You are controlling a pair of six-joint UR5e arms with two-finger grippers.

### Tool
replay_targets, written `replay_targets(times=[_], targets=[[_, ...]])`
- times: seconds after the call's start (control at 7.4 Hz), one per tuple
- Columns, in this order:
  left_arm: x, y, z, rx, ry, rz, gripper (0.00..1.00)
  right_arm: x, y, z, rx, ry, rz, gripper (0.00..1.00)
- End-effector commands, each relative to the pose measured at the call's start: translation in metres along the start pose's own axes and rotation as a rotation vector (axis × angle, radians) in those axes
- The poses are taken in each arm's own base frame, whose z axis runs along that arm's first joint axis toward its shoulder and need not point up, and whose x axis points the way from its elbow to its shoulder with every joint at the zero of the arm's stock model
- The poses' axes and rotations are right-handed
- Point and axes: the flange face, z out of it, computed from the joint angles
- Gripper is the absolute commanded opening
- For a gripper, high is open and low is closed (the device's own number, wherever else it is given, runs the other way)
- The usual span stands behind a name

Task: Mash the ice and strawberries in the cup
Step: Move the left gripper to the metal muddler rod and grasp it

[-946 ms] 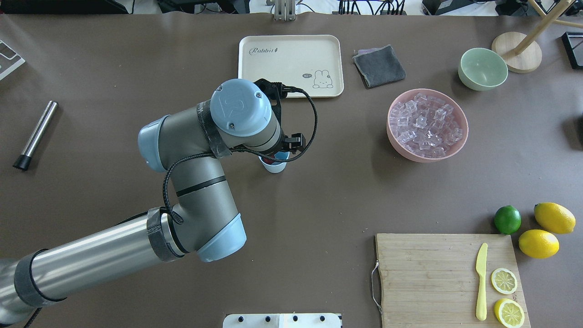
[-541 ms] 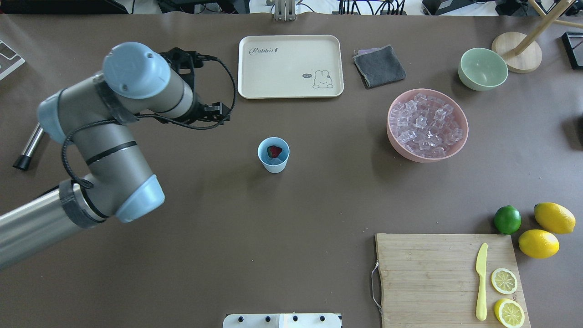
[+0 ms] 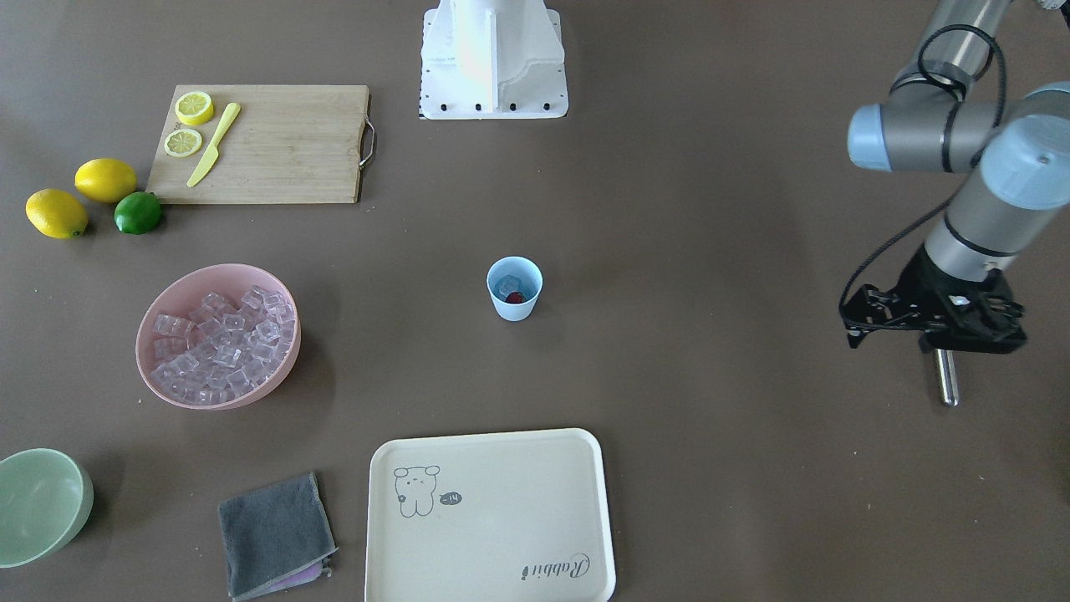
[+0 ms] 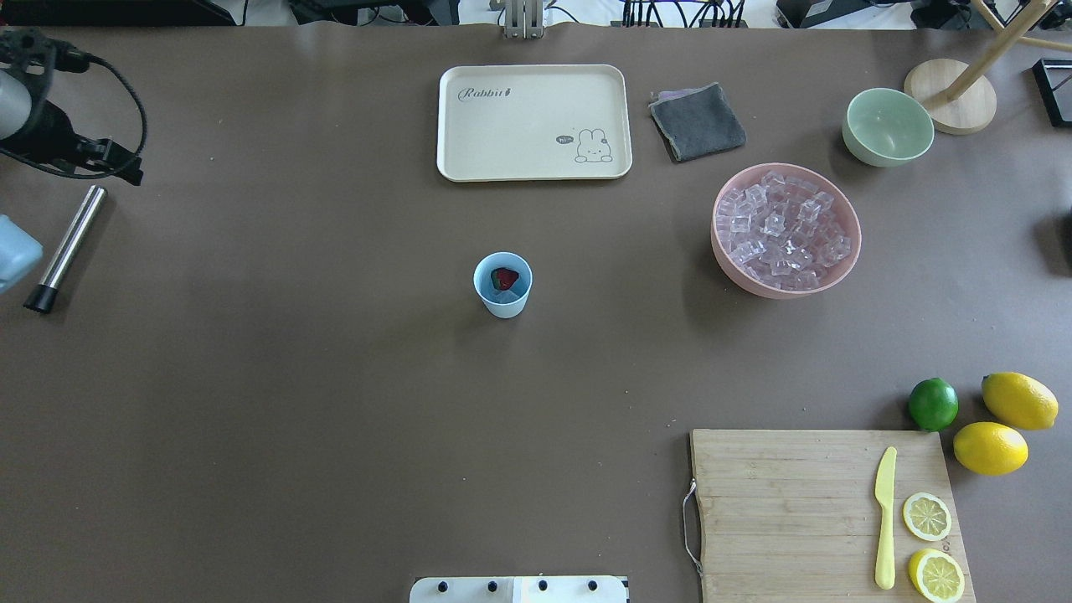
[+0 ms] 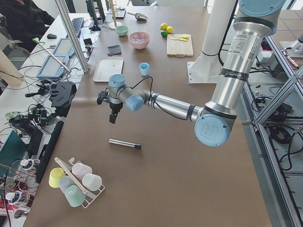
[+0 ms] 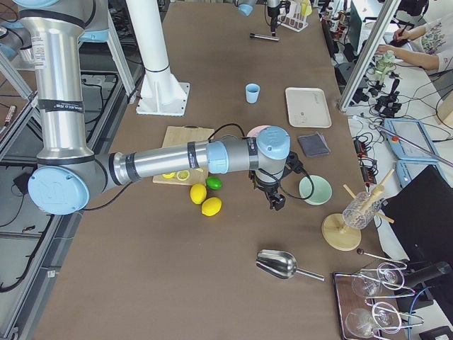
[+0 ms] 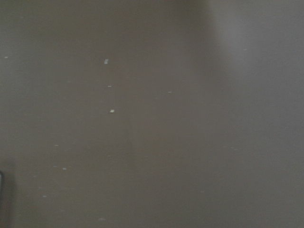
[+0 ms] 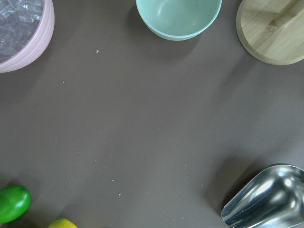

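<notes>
The light-blue cup (image 4: 502,286) stands upright mid-table, also in the front-facing view (image 3: 514,288). The red strawberry (image 4: 503,278) lies inside it on a clear piece of ice (image 3: 505,287). More ice (image 4: 783,230) fills the pink bowl (image 4: 722,251). My left gripper (image 3: 936,330) hangs at the table's left end, just above the far end of a metal muddler (image 4: 67,247). Its fingers are open. My right gripper (image 6: 272,198) shows only in the exterior right view, beside the green bowl (image 6: 315,190). It is open too.
A cream tray (image 4: 533,121) and a grey cloth (image 4: 697,121) lie behind the cup. A cutting board (image 4: 825,511) with a yellow knife and lemon slices, a lime (image 4: 933,404) and two lemons sit at front right. A metal scoop (image 8: 266,199) lies near the right gripper.
My left arm has swung from over the cup to the table's far left, over the muddler. The cup now stands uncovered with the strawberry inside.
</notes>
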Motion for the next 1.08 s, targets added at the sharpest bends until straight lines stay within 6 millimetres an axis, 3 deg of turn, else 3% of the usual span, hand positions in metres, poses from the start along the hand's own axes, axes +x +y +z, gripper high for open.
replay_targets(times=[0.0,0.14,0.41,0.68,0.95], targets=[[-0.102,0.017,0.035,-0.038,0.025,0.034,0.97,-0.004,-0.007,-0.001,0.004,0.002,-0.012,0.90],[-0.093,0.004,0.041,-0.033,0.011,0.031,0.97,-0.005,-0.007,-0.003,0.009,-0.003,-0.014,0.90],[-0.053,0.011,0.074,-0.055,0.000,0.051,0.97,-0.012,-0.009,-0.005,0.029,-0.030,-0.019,0.90],[-0.057,0.026,0.093,-0.057,-0.001,0.071,0.97,-0.015,-0.011,-0.009,0.035,-0.027,-0.025,0.90],[-0.073,0.053,0.098,-0.049,0.003,0.078,0.97,-0.016,-0.012,-0.002,0.022,-0.033,-0.027,0.90]])
